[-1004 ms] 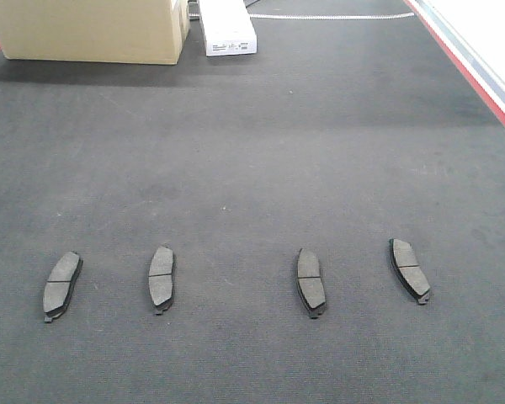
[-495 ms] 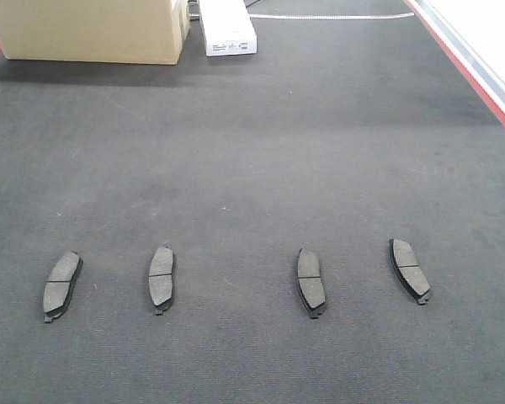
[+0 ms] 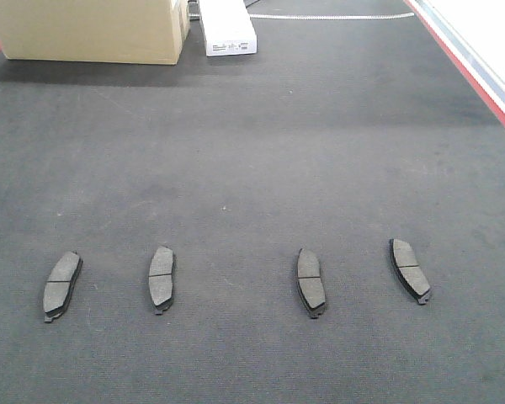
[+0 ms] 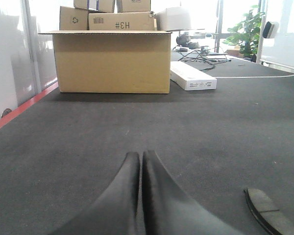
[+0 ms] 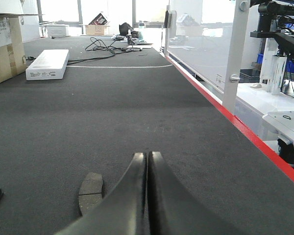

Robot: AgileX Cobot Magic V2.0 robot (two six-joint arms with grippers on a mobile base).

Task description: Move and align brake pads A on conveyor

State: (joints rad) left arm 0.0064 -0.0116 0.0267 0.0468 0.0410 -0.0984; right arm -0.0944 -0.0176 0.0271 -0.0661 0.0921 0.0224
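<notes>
The conveyor (image 3: pixel 252 151) is a wide belt of dark charcoal colour with a rough, felt-like surface, and it fills almost the whole front view. A red strip (image 3: pixel 467 71) runs along its right edge, and a small piece of red also shows at the far left corner. At the far end of the belt stands a big cardboard box (image 3: pixel 88 29), and just beside it on the right lies a flat white box (image 3: pixel 227 29).

Four brake pads lie flat on the near part of the belt, in a row from left to right, all apart from each other. Each one is a grey, curved oblong piece with a thin groove across the middle and a black edge. The first pad (image 3: pixel 61 284) leans a little to the right at its top, the second pad (image 3: pixel 161 278) and the third pad (image 3: pixel 310 280) are nearly straight, and the fourth pad (image 3: pixel 410 269) leans to the left at its top. The gap between the second and the third is the widest.

The left gripper (image 4: pixel 140 161) is well above the belt, with its two black fingers pressed together and holding nothing. The right gripper (image 5: pixel 148 159) is in the same pose, fingers together, empty, with one pad on the belt just to its left
</notes>
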